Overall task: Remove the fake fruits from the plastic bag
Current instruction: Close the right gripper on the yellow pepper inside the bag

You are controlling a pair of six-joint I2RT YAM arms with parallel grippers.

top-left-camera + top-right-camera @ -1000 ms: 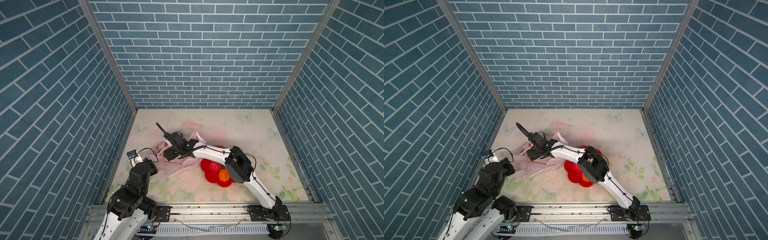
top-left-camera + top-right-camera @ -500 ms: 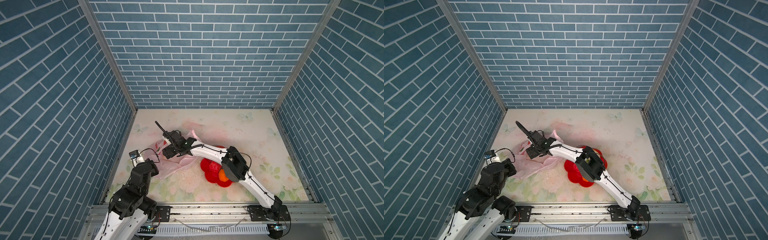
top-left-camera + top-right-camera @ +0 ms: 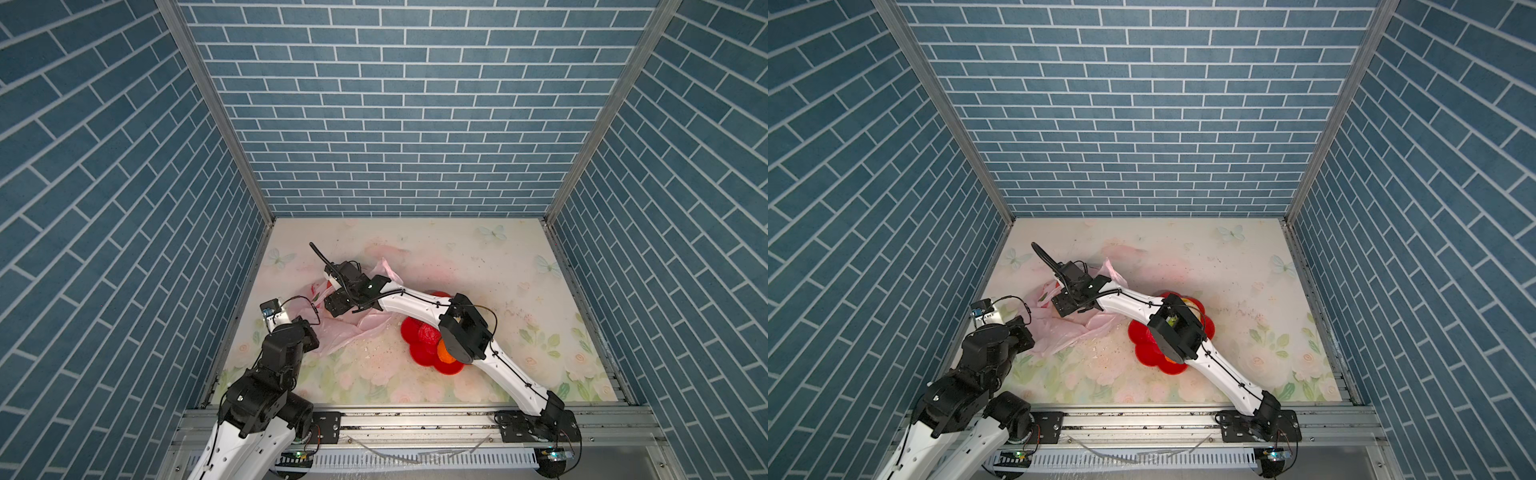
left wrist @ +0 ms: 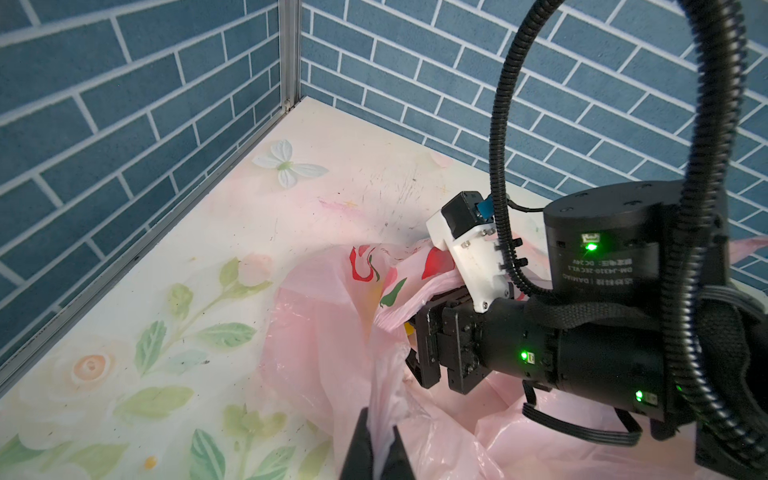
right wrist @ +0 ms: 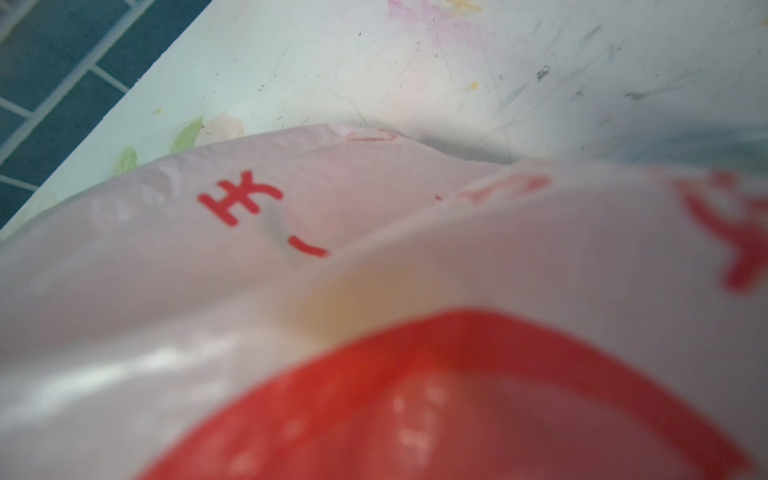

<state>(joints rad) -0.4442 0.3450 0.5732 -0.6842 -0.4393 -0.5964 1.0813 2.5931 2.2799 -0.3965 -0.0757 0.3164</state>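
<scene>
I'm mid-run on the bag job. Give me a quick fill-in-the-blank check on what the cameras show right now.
1. The left gripper is clamped on the ___ plastic bag.
2. The ___ arm's gripper reaches into that bag.
3. The flower-shaped red dish holds a red fruit and an ___ fruit.
Missing words: pink; right; orange.

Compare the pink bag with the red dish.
The bag is pale, translucent and crumpled; the dish is solid red and flower-shaped. The left gripper pinches the bag; nothing grips the dish. Both lie on the flowered table.
</scene>
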